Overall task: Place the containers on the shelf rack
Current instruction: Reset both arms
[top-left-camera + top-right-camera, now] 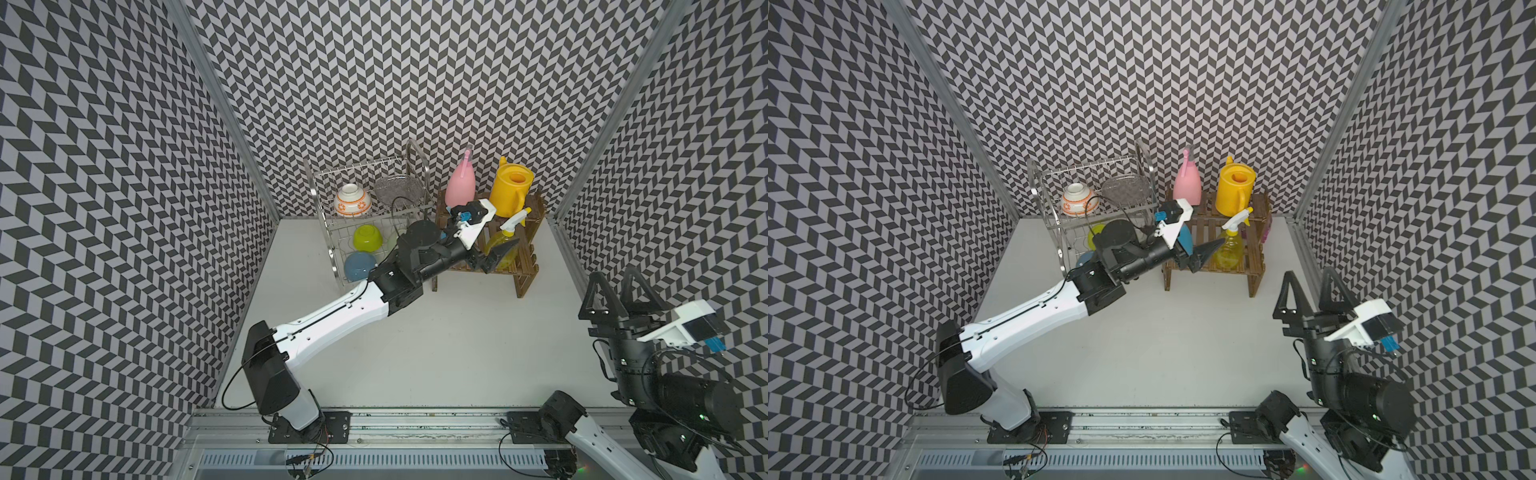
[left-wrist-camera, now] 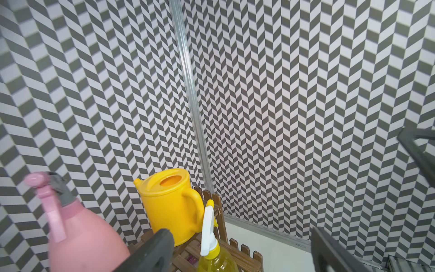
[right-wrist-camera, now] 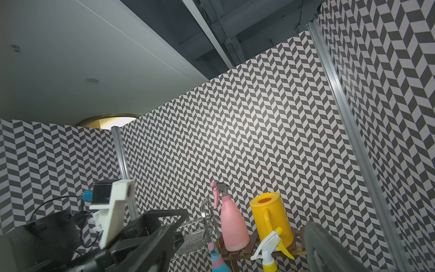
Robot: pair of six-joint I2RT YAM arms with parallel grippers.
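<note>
The dark wooden shelf rack (image 1: 525, 266) stands at the back right. On its upper step are the pink spray bottle (image 1: 460, 185) and the yellow watering can (image 1: 508, 193). The translucent yellow spray bottle (image 1: 506, 243) stands on the lower step. A blue bottle (image 1: 1186, 244) at the rack's left end is mostly hidden behind my left wrist. My left gripper (image 1: 496, 255) is open high in front of the lower step, its fingers (image 2: 153, 249) wide, with the yellow spray bottle (image 2: 215, 259) beyond and below them. My right gripper (image 1: 615, 276) is open and empty, raised at the near right.
A wire dish rack (image 1: 328, 232) stands left of the shelf rack and holds a white-and-orange bowl (image 1: 352, 201), a green bowl (image 1: 368, 237), a blue bowl (image 1: 359, 266) and a metal strainer (image 1: 397, 187). Patterned walls enclose the white table (image 1: 457, 353).
</note>
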